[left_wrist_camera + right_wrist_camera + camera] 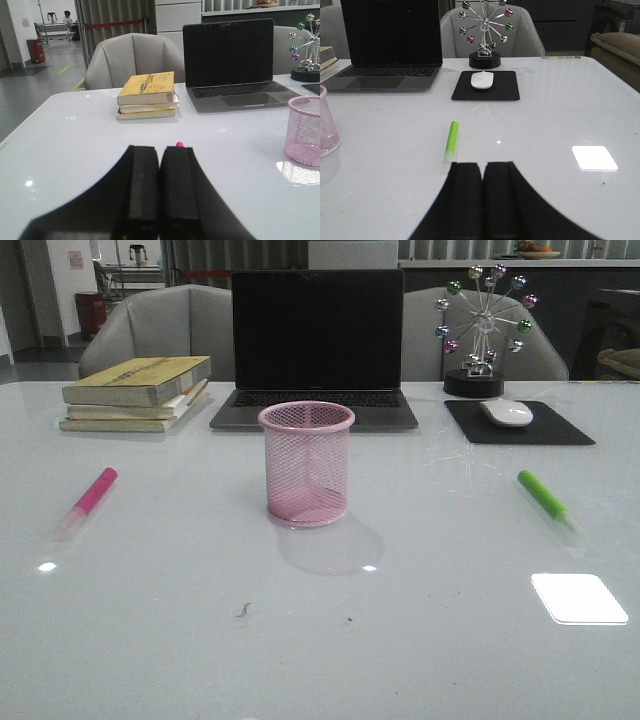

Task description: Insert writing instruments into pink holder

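Observation:
The pink holder (306,462) stands upright and empty at the table's middle, in front of the laptop; it also shows as the holder (305,131) and the holder (327,122) in the wrist views. A pink marker (90,497) lies flat on the left side. A green marker (546,498) lies flat on the right. My left gripper (160,149) is shut and empty, with only the pink marker's tip (179,144) showing past its fingers. My right gripper (483,164) is shut and empty, the green marker (452,139) just beyond it. Neither gripper shows in the front view.
A laptop (316,345) stands open behind the holder. A stack of books (138,391) lies at the back left. At the back right are a mouse (507,412) on a black pad (518,424) and a ball-wheel ornament (485,332).

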{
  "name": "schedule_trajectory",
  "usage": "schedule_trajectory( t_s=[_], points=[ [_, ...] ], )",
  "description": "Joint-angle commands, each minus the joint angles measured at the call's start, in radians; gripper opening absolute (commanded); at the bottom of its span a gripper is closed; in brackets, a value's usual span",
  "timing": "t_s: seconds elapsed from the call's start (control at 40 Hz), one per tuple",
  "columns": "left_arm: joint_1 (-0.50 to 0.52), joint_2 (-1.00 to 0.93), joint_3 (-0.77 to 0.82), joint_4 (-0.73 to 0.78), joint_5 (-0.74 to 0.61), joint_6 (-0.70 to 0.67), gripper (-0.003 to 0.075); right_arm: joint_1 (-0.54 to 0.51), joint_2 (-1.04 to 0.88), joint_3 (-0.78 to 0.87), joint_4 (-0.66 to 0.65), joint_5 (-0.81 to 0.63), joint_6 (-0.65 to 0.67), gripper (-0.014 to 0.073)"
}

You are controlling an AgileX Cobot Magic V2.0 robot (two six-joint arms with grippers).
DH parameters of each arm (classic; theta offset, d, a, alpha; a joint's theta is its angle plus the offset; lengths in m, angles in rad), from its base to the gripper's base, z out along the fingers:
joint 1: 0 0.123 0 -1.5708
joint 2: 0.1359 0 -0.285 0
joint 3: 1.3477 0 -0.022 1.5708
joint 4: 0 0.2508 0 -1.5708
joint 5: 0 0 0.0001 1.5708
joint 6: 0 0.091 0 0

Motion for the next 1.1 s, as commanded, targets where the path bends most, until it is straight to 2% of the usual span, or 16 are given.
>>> schedule_trajectory(
  t_s=[0.0, 0.85, 1.07],
  points=[
    [0.001, -0.021, 0.005, -0.001, -0.094, -0.008, 0.0092, -0.001, -0.019, 0.002, -0.012, -0.083, -0.002, 0.0022],
    [0.001, -0.021, 0.005, -0.001, -0.095, -0.008, 0.0092, -0.001, -0.019, 0.002, -0.012, -0.103, -0.002, 0.0022],
    [0.001, -0.021, 0.005, -0.043, -0.14, -0.008, 0.0092, -0.001, -0.019, 0.002, -0.012, -0.112, -0.002, 0.0022]
  ],
)
